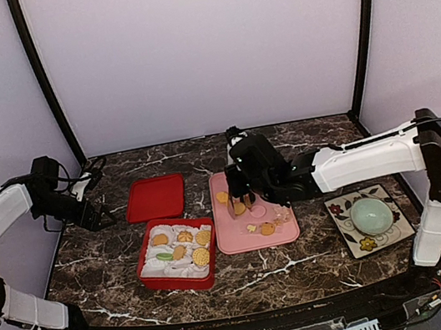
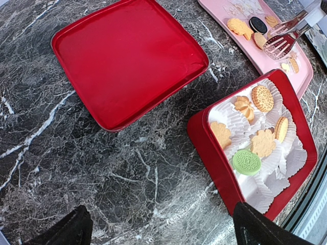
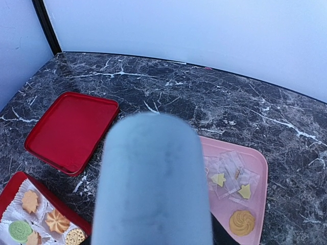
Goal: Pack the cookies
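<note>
Several golden cookies and a green one [image 2: 246, 162] lie in white paper cups in the red box [image 1: 177, 284], also seen in the left wrist view [image 2: 214, 153]. More cookies [image 1: 267, 227], among them a black round [image 2: 258, 24], lie on the pink tray [image 1: 235, 239]. My right gripper [image 1: 244, 180] is shut on metal tongs [image 2: 286, 38] whose tips hover over the tray's left part. The grey-blue tongs handle [image 3: 153, 184] hides the right fingers. My left gripper [image 2: 163, 232] is open and empty over bare marble, left of the box.
The red lid [image 1: 155, 198] lies upside down behind the box. A patterned plate [image 1: 361, 247] with a pale green bowl [image 1: 370, 214] sits at the right. Clear wrapped packets [image 3: 230, 176] and a swirl cookie [image 3: 241, 223] lie on the tray.
</note>
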